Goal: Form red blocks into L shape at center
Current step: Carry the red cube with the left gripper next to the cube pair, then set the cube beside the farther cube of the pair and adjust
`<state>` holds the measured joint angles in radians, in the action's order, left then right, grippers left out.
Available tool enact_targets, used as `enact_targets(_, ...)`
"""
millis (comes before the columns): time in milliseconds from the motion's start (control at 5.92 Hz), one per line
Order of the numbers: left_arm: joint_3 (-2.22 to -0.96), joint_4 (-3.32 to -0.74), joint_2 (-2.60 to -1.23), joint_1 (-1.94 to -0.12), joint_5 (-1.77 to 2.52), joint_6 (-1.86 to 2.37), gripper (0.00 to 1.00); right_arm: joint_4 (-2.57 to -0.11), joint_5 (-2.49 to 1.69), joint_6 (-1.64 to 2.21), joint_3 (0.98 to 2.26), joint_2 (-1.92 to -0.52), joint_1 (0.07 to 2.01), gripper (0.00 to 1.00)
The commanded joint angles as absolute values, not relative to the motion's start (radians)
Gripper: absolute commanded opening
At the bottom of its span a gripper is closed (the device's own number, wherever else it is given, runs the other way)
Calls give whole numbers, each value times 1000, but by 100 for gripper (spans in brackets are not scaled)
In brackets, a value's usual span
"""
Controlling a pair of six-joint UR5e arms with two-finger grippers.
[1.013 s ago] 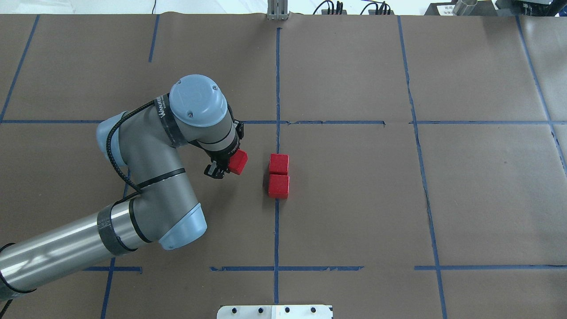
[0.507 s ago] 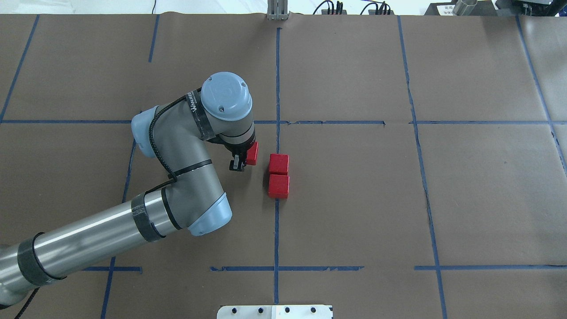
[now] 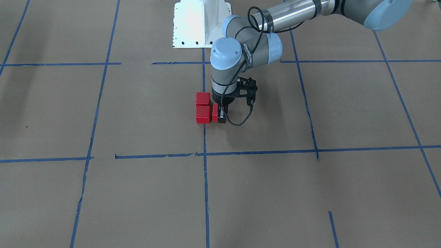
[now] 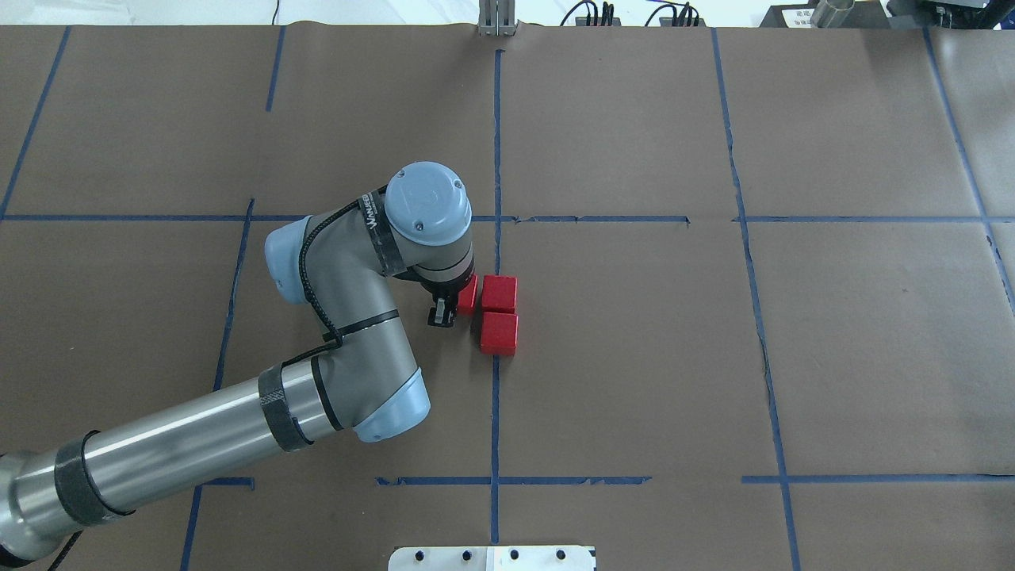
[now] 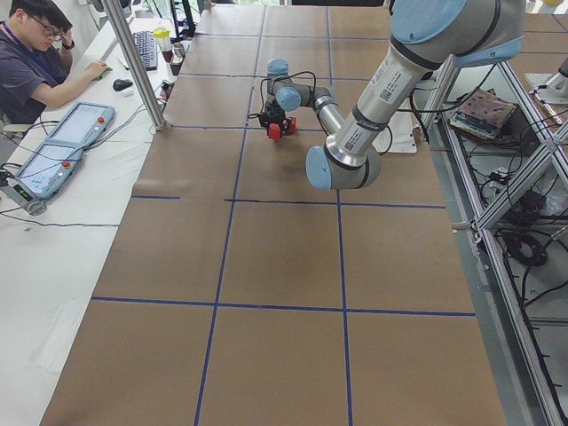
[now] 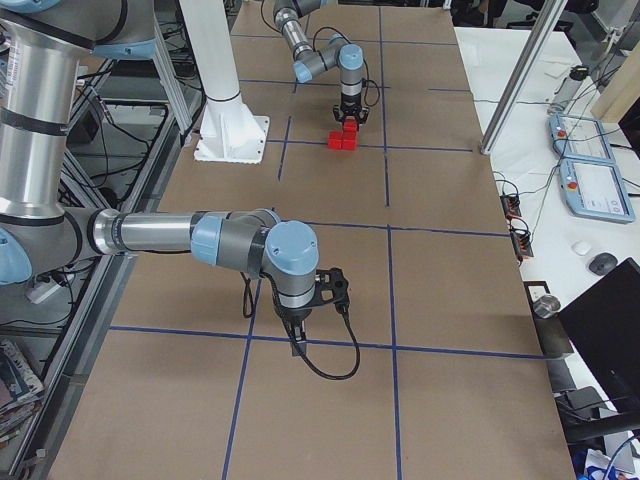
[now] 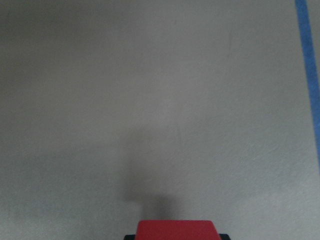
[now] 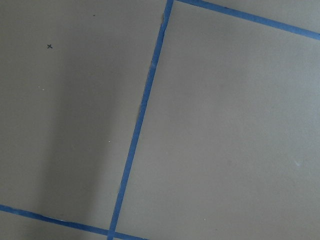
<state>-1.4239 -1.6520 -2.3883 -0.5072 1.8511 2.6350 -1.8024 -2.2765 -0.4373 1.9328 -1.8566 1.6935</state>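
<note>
Two red blocks (image 4: 499,293) (image 4: 499,333) lie touching in a column on the vertical tape line (image 4: 496,412) of the center cell (image 4: 618,357). They also show in the front view (image 3: 202,99) (image 3: 203,114). My left gripper (image 4: 456,303) is shut on the third red block (image 4: 468,295) and holds it just left of the far block. This block also shows in the front view (image 3: 215,113) and the left wrist view (image 7: 177,230). I cannot tell if it rests on the paper. My right gripper (image 6: 300,340) hangs over the paper far from the blocks; I cannot tell whether it is open or shut.
The white robot base plate (image 4: 492,557) sits at the near table edge. An operator (image 5: 35,62) sits beside the table's far side with tablets (image 5: 53,151). Blue tape lines grid the brown paper.
My left arm has moved right with the red block, from a gap away to right beside the far block of the pair. The block has turned square to them.
</note>
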Motion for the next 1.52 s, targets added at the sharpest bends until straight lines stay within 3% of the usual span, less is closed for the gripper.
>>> enact_targets(0, -1420, -1655, -2393, -489, 1823, 2637, 30, -1802, -2278, -439, 1933, -1858, 1694, 100)
enact_targets(1351, -1391, -1655, -2405, -502, 1821, 2712, 36, -1802, -2276, -445, 1930, -1859, 1694, 100)
